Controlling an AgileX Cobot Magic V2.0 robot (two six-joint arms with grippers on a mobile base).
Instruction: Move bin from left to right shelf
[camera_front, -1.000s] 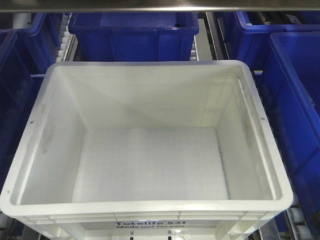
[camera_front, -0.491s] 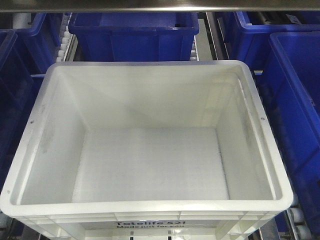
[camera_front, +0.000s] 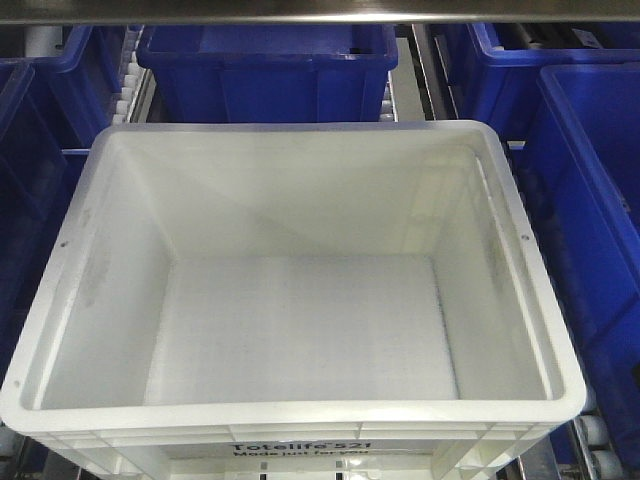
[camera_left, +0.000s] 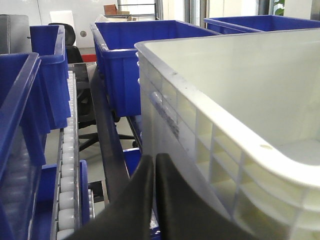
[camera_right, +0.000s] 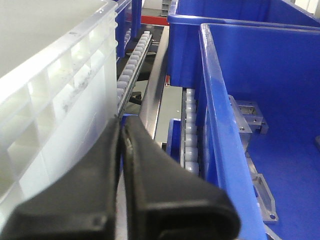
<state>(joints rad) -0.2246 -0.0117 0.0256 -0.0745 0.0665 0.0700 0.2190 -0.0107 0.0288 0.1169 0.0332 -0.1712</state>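
Observation:
The white bin (camera_front: 300, 413) fills the front view, empty, with its "Totelife 521" print at the bottom edge. It sits in the right shelf, under the steel crossbar (camera_front: 320, 10) and between blue bins. My left gripper (camera_left: 154, 161) is shut with nothing between its fingers, low beside the bin's ribbed left wall (camera_left: 210, 140). My right gripper (camera_right: 121, 126) is also shut on nothing, lying along the bin's right outer wall (camera_right: 55, 100). Neither gripper shows in the front view.
Blue bins stand behind (camera_front: 265, 75) and to the right (camera_front: 600, 200) of the white one. Roller rails run alongside it (camera_left: 67, 165) (camera_right: 190, 125). A blue bin's wall (camera_right: 220, 125) stands close to my right gripper, and another (camera_left: 20, 125) stands left of my left gripper.

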